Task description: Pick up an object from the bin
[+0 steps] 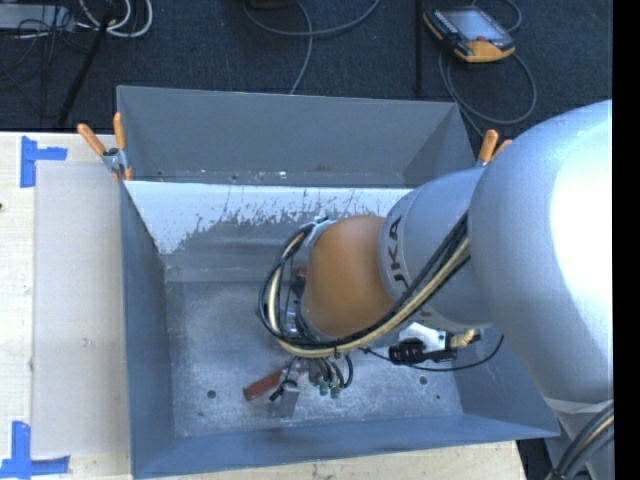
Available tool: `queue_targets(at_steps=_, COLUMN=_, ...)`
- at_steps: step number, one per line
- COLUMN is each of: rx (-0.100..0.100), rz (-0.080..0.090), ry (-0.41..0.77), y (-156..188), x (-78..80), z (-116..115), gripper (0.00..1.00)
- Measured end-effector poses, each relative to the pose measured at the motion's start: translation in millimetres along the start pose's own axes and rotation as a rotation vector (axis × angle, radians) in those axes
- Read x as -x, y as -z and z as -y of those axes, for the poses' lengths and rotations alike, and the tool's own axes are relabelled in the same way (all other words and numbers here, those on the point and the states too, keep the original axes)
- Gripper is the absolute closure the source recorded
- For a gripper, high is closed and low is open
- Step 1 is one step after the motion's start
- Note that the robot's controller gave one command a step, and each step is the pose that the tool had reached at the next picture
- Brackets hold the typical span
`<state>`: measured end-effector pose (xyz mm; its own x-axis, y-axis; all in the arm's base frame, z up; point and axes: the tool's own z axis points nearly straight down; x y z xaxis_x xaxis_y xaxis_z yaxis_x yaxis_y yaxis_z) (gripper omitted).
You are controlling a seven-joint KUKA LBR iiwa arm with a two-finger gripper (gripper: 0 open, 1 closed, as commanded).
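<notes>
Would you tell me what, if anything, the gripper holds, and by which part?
It cannot be told. The gripper sits low in the bin, beside a small reddish-brown piece near the front wall, but no hold on it is visible.

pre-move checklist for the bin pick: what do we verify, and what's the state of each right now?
1. Position: gripper low over the bin floor, front middle: ok.
2. Candidate in reach: a small reddish-brown piece lies on the floor just beside the gripper, toward the view's left: ok.
3. Piece grasped: cannot tell, the contact is too small to read.
4. Clearance to the front wall: bare floor shows between it and the gripper: ok.
5. Cable loops round the orange cover hang above the piece, not on it: ok.
</notes>
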<state>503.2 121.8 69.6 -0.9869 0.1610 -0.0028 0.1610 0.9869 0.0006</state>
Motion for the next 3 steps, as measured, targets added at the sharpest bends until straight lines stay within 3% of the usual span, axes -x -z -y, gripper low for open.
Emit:
queue_targets(at_steps=1, rx=0.0, rz=-0.002, ry=-0.002, y=0.1, x=0.6, z=0.2, gripper=0.0)
queue_targets(at_steps=2, rx=0.0, rz=-0.002, ry=-0.004, y=0.0, x=0.8, z=0.2, gripper=1.0)
queue_targets(at_steps=3, rx=0.002, rz=0.003, ry=-0.004, y=80.7, x=2.9, z=-0.2, gripper=1.0)
